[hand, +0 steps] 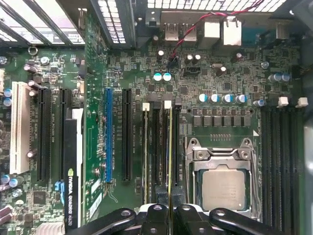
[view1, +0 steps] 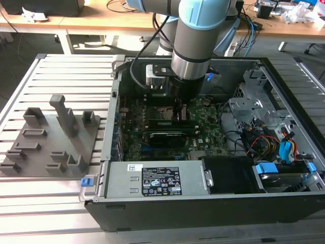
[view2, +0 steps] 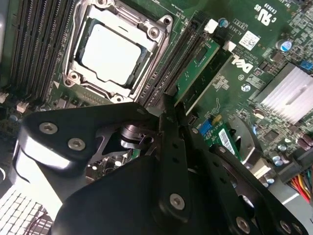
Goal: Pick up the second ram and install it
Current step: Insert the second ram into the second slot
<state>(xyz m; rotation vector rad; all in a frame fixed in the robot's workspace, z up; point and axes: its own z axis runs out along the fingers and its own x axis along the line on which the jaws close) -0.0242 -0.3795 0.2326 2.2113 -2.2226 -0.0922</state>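
Second ram (hand: pixel 169 147) pinched edge-on between the two pressed-in fingers of the claw (hand: pixel 169 215), standing in the bank of memory slots just beside the CPU socket (hand: pixel 225 188). Long axis parallel to the slots and to the socket's nearest side.

In the second wrist view, the same second ram (view2: pixel 198 68) stretching away from the claw (view2: pixel 168 115) along a black slot (fully seated or not: cannot tell).

In the exterior view, claw (view1: pixel 177 104) down inside the open computer case (view1: pixel 203 211), a little above frame centre, over the motherboard (view1: pixel 203 134). Grey holder blocks (view1: pixel 56 137) at the frame's left on the slatted desk (view1: pixel 51 203), well apart from the case.
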